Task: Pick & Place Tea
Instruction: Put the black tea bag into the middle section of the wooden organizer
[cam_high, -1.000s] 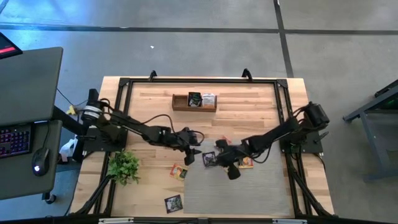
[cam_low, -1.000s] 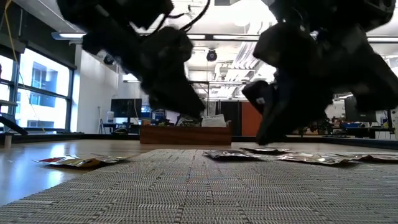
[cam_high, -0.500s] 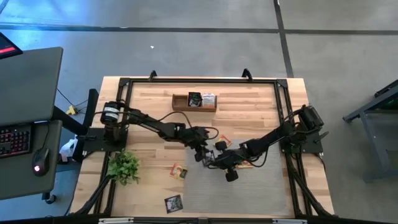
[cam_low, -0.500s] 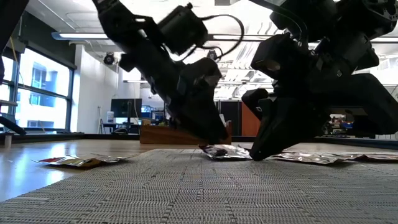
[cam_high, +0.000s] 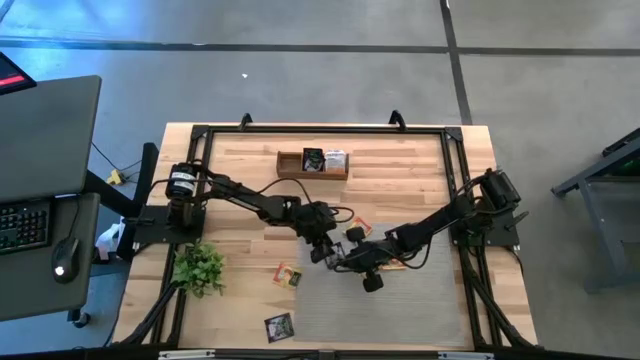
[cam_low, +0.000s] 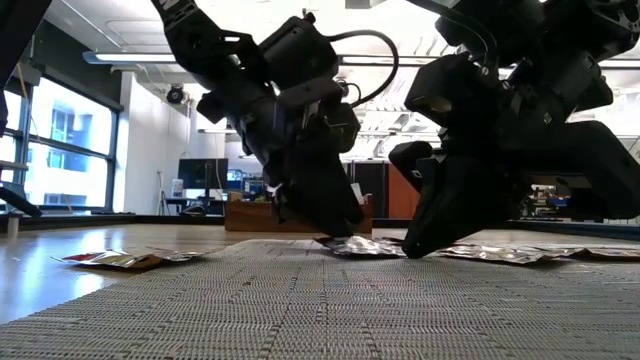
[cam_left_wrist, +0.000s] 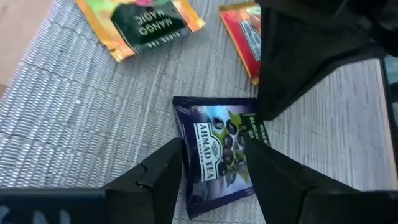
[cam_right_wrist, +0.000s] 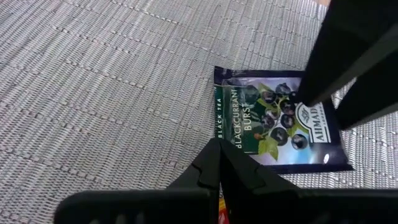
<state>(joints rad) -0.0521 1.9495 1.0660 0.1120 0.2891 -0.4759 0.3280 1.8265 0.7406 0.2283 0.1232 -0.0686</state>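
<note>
Your left tool (cam_left_wrist: 211, 165) sits spread astride the dark blackcurrant sachet (cam_left_wrist: 221, 149) lying flat on the grey mat (cam_left_wrist: 74, 112), right tool (cam_right_wrist: 221, 163) pressed together w/ its tip at the sachet's edge—probably light, thin, slippery foil, so pinch opposite edges.

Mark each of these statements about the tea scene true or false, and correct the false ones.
1. The left gripper is open, straddling the dark sachet. True.
2. The right gripper is open. False: it is shut, its tip at the sachet's edge.
3. The sachet lies on the grey mat. True.
4. The wooden box is empty. False: it holds sachets.
5. The plant stands on the mat. False: it stands on bare wood.
</note>
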